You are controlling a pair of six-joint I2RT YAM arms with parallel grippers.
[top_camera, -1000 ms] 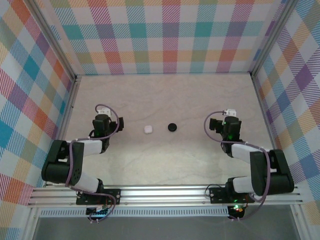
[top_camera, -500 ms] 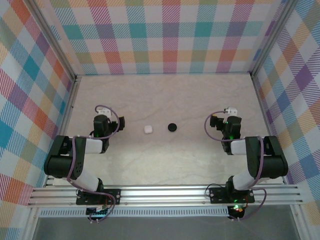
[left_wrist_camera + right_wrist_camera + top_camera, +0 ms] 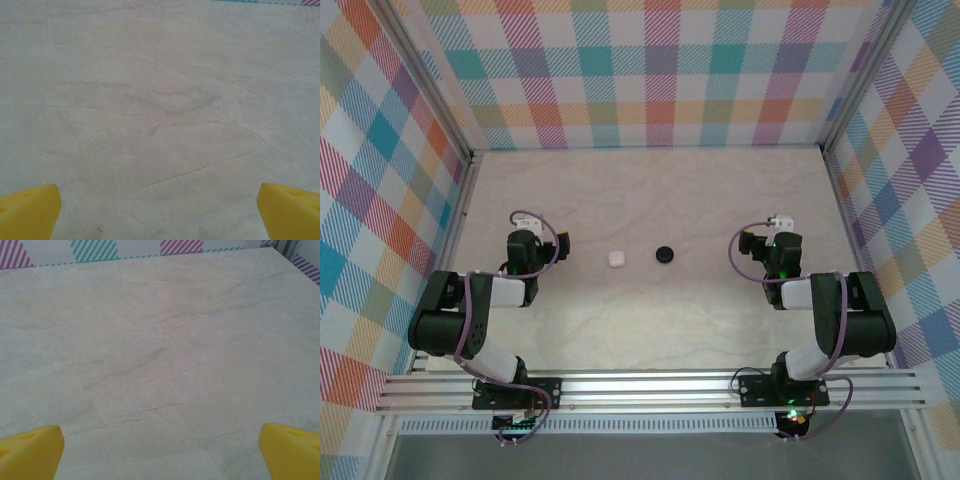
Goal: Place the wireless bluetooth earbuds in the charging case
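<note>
Over the last second both arms tuck their elbows in a little, the right more plainly than the left, and then sit still through the final half second. The two cases have not shifted at all. That reads as a settled, parked pose rather than an approach: no reach toward the cases is under way, so the task is probably either at its very start or already finished.

The left gripper [image 3: 159, 200] stands spread wide with nothing between its yellow fingers [image 3: 30, 210], only bare table [image 3: 650, 330] ahead of it. The right gripper [image 3: 160, 440] is likewise spread and holds nothing.

From above, the white case [image 3: 617, 258] and the black case [image 3: 665, 254] lie near each other in the middle of the table, between the two grippers and at about the same depth as them. The white case sits to the right of the left gripper and the black case to the left of the right gripper; each is well apart from its tool.

The cases are too small in the overhead view to tell whether their lids are shut or whether the earbuds already sit inside, so how far the task stands stays open.
</note>
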